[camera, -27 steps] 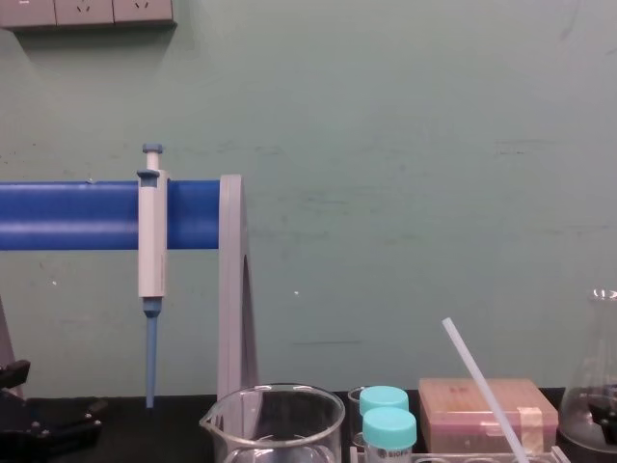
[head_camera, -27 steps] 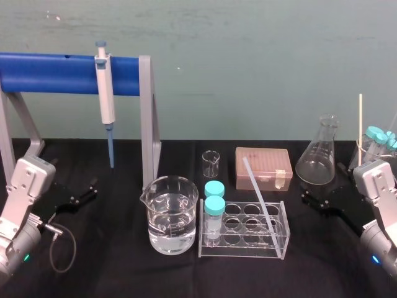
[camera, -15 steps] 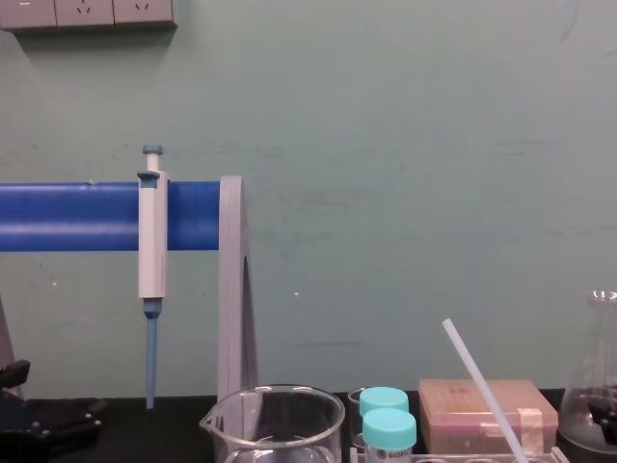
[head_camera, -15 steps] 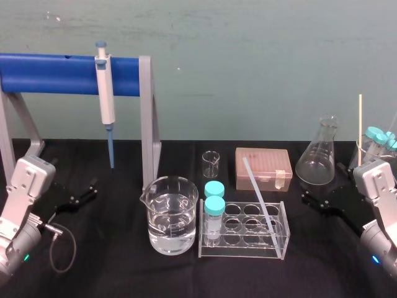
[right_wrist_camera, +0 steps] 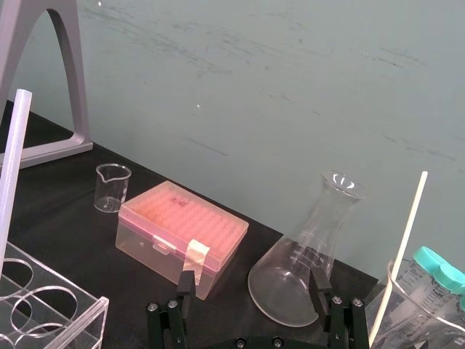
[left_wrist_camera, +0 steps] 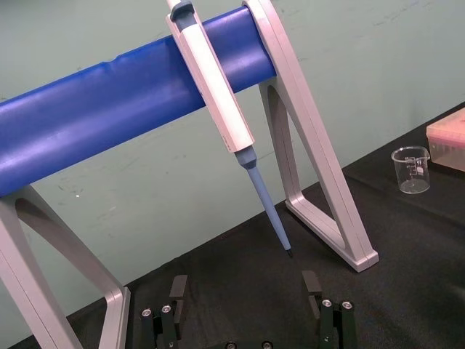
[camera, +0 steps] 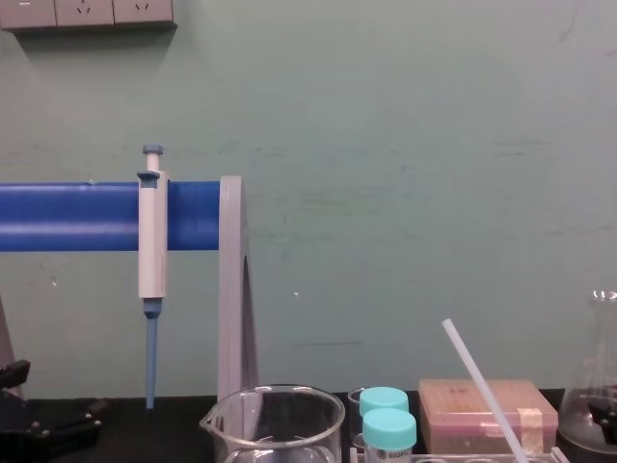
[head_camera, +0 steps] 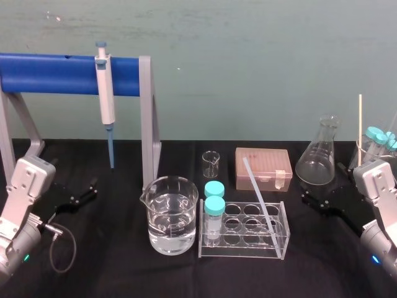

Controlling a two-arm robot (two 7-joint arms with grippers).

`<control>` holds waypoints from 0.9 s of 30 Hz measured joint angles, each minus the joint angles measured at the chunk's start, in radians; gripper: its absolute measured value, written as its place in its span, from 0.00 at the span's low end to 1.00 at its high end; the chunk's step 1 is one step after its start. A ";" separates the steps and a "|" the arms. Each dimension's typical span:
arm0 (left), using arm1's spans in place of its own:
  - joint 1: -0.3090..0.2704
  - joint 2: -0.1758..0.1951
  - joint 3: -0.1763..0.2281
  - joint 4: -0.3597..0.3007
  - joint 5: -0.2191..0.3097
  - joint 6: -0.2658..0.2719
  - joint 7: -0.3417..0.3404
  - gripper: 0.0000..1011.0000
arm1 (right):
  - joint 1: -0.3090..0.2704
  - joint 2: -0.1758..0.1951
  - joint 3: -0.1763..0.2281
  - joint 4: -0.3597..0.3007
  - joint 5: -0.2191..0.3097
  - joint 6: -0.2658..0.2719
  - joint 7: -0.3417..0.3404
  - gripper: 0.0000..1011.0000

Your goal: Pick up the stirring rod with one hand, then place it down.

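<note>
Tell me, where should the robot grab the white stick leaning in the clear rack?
Probably the upper half of the stirring rod, above the rack, coming from the right with the right hand: that end leans up free, nothing touching it.

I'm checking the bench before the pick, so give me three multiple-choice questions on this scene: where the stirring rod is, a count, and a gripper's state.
1. Where is the stirring rod? A in the water beaker; B leaning in the clear tube rack; C gripped.
2. How many teal-capped tubes stand in that rack? A one; B two; C four.
3. The left gripper and right gripper are: A open, empty; B shut on the pipette; C shut on the rod.
Answers: B, lower end in a rack hole; B, two caps at the rack's left end; A, each one's fingers stand apart with nothing between.
</note>
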 joint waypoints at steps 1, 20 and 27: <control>0.000 0.000 0.000 0.000 0.000 0.000 0.000 0.99 | 0.000 0.000 0.000 0.000 0.000 0.000 0.000 0.99; 0.000 0.000 0.000 0.000 0.000 0.000 0.000 0.99 | 0.000 0.000 0.000 0.000 0.000 0.000 0.000 0.99; 0.000 0.000 0.000 0.000 0.000 0.000 0.000 0.99 | 0.000 0.000 0.000 0.000 0.000 0.000 0.000 0.99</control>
